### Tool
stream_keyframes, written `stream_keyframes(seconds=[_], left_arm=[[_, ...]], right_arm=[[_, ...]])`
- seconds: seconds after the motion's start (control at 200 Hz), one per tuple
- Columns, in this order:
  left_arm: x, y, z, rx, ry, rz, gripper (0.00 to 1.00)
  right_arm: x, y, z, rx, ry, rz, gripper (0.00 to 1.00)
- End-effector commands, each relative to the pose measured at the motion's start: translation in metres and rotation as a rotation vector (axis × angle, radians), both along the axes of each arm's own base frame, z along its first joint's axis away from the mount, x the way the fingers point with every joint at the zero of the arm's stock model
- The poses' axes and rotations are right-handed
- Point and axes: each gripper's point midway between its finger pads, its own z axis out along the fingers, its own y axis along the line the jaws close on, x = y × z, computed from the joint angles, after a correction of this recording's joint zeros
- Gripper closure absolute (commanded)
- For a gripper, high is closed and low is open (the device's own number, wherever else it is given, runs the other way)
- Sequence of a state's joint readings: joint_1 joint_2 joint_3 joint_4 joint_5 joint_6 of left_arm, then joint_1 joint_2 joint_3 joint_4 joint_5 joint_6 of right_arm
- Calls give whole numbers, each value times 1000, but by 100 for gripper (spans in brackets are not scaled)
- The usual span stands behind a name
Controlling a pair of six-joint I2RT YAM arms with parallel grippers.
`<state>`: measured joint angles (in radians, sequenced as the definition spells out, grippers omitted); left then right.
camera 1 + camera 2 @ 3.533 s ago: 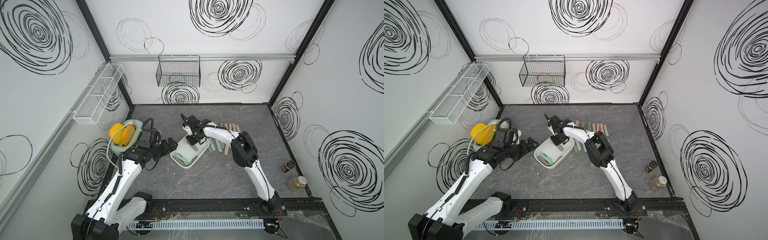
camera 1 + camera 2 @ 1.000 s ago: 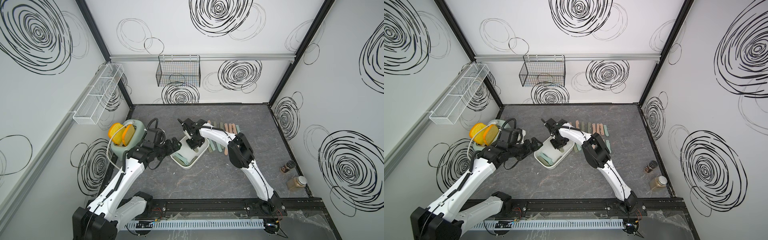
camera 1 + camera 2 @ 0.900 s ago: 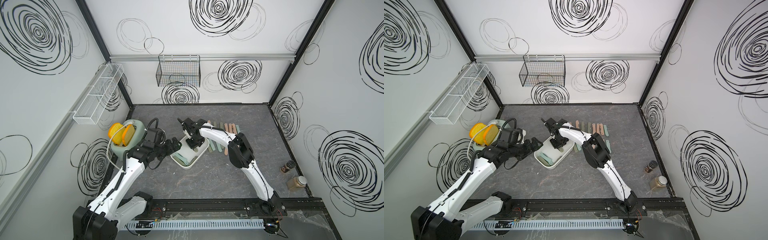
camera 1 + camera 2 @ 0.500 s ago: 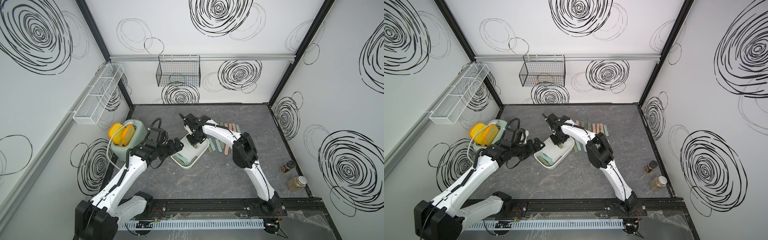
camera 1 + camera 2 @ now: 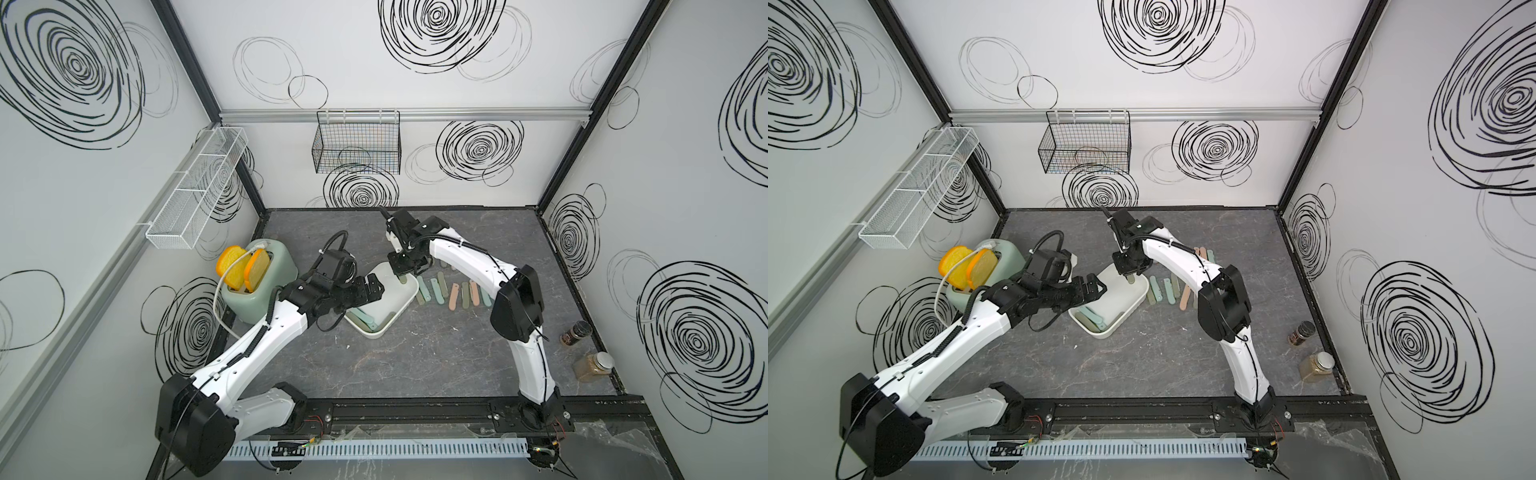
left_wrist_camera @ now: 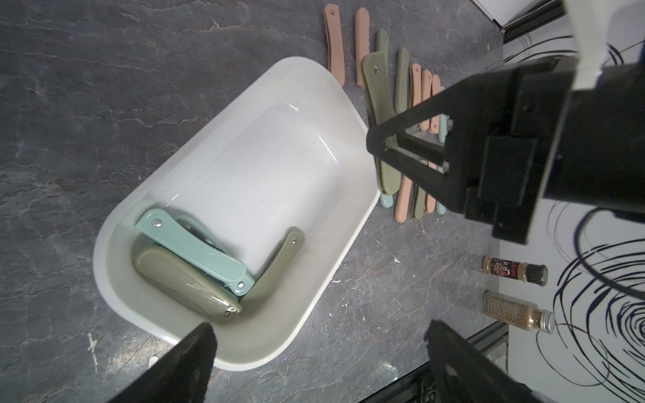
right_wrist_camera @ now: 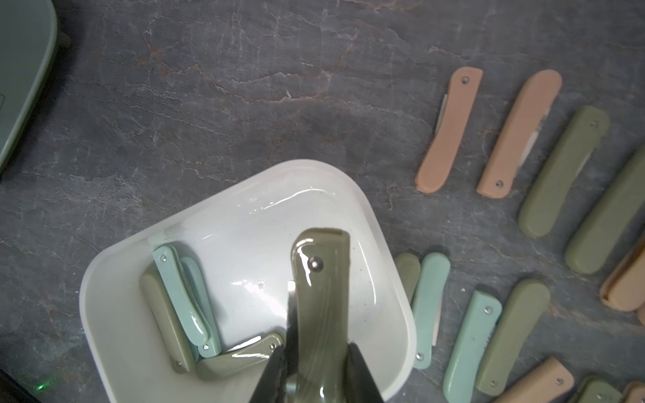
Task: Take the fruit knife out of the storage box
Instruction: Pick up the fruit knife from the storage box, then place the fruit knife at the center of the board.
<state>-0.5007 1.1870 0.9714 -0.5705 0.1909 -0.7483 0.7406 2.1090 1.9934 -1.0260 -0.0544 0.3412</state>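
In a top view the right gripper [image 5: 405, 272] pinches an olive fruit knife [image 5: 403, 282] upright over the box [image 5: 411, 297]; best to lift straight (clearing the rim) before swinging out. Left wrist view: the left gripper [image 6: 319, 331] hovers wide open, empty, above the box end where teal and olive folded knives [image 6: 195, 251] lie. Right wrist view: the pinched knife hangs over the box's bare half.
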Motion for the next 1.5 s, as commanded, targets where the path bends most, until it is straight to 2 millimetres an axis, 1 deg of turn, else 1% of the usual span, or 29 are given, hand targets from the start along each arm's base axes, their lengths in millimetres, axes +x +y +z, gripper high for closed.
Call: stream_keyframes(seconds=[0.0,0.125,0.24,0.34,0.46,0.575,0.825,1.035,1.175,1.296,1.331,1.396,1.451,1.496], left_arm=[[13,-8,11,35,-93,-31,2],[12,-18,7,59,-123,-75,2],[8,-28,0,113,-140,-126,2],[3,-35,-7,178,-145,-175,2],[-5,-43,-13,218,-143,-214,2],[-11,-46,-15,238,-147,-236,2],[-15,-40,-19,287,-139,-261,2],[-17,-37,-22,302,-124,-266,2],[-17,-36,-23,300,-112,-258,2],[-14,-34,-21,292,-106,-241,2],[-12,-33,-18,288,-108,-234,2],[-9,-30,-14,280,-108,-214,2],[-6,-27,-10,265,-105,-191,2],[-4,-23,-6,244,-98,-163,2]], right_arm=[[-16,-25,5,-21,43,-87,78],[-30,-46,3,-5,71,-141,78],[-50,-63,-9,4,107,-173,78],[-68,-76,-24,7,138,-192,78],[-85,-87,-49,4,184,-212,78],[-93,-90,-70,26,218,-225,80],[-97,-90,-102,25,265,-230,83],[-101,-92,-121,13,296,-229,75],[-103,-95,-127,8,311,-231,70],[-102,-97,-123,3,302,-229,61],[-101,-97,-120,2,295,-227,58],[-99,-99,-111,-2,277,-223,57],[-95,-98,-99,4,252,-217,56],[-91,-96,-86,14,219,-208,56]])
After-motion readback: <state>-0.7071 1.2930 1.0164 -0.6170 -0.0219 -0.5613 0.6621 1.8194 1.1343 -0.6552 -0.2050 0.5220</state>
